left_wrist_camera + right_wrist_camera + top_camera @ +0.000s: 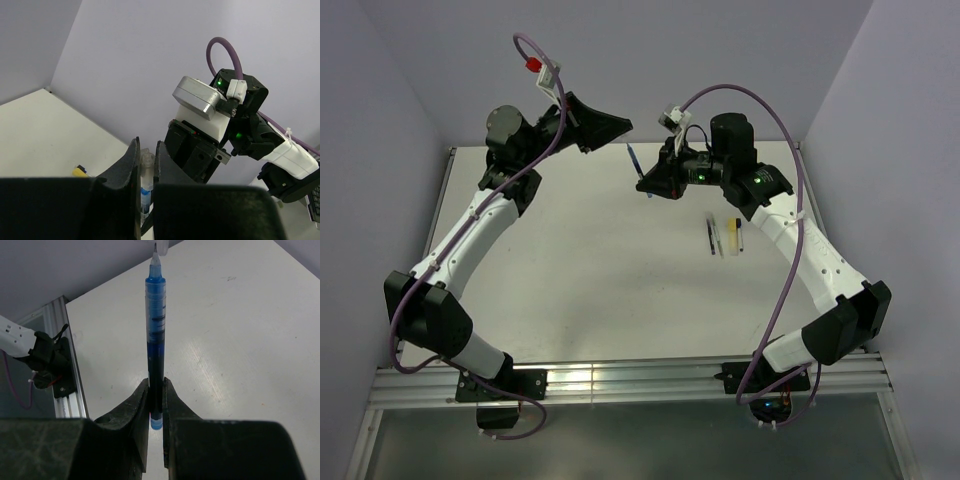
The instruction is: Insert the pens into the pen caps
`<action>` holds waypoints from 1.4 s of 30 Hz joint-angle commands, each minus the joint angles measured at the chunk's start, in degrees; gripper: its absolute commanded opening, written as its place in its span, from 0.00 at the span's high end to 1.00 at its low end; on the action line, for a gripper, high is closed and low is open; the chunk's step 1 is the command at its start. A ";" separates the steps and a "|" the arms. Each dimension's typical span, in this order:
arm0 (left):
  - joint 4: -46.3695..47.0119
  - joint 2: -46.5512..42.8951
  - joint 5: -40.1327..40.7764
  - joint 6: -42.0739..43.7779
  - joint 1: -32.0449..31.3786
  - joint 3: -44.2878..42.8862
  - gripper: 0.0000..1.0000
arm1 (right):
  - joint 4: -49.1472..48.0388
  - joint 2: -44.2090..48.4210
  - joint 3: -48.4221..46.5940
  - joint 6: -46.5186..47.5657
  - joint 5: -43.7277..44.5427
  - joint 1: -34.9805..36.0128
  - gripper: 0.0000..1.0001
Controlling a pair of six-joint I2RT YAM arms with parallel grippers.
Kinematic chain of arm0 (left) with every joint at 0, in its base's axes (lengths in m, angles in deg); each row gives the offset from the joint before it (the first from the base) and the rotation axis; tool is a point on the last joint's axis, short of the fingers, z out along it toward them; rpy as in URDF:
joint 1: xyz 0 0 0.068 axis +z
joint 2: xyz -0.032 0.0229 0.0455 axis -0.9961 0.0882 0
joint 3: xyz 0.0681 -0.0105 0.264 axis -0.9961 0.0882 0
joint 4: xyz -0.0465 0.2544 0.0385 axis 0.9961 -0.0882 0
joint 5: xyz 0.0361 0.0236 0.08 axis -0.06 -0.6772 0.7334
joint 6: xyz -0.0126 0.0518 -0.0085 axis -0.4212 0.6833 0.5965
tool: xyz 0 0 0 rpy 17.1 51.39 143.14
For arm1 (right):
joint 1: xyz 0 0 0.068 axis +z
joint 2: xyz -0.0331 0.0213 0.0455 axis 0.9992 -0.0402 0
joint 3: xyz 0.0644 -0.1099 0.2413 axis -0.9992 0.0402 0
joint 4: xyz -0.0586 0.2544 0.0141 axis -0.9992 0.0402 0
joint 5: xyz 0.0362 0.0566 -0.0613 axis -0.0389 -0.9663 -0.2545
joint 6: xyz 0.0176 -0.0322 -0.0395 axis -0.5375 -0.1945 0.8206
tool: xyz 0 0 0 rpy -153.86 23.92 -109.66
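Observation:
My right gripper (pixel 648 188) (pixel 156 382) is shut on the lower end of a dark blue pen (pixel 156 340) (pixel 633 162). The pen points away from it toward my left gripper (pixel 623 126) (pixel 145 150). My left gripper is raised above the far table and shut on a pale translucent pen cap (pixel 145 175) with blue showing inside. The pen's tip meets a whitish edge at the top of the right wrist view. A thin dark stick (pixel 711 236), a pale stick (pixel 720 240) and a yellow piece (pixel 733 235) lie on the table to the right.
The white table (pixel 580 270) has lavender walls behind and at both sides. A metal rail (pixel 620 380) runs along the near edge by the arm bases. In the left wrist view, the right arm's wrist (pixel 215 130) fills the space just behind my fingers, and a yellow piece (pixel 79 171) lies at the left.

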 commanded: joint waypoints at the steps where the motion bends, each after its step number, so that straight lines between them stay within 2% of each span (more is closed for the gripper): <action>1: 1.46 -1.59 0.42 1.55 -0.13 -0.52 1.00 | -2.46 2.58 -1.09 -0.28 -1.57 0.35 1.00; 13: 1.64 -1.76 0.24 1.37 -0.13 1.05 1.00 | -2.37 2.76 -1.44 -0.20 -0.60 0.17 1.00; 31: 7.17 -2.38 -2.04 -3.37 -1.45 3.43 1.00 | -2.46 1.62 -1.88 -0.02 0.02 0.17 1.00; 42: 5.68 -2.38 -2.04 -2.06 -1.89 3.52 1.00 | -2.46 2.23 -2.05 -0.28 0.46 0.17 1.00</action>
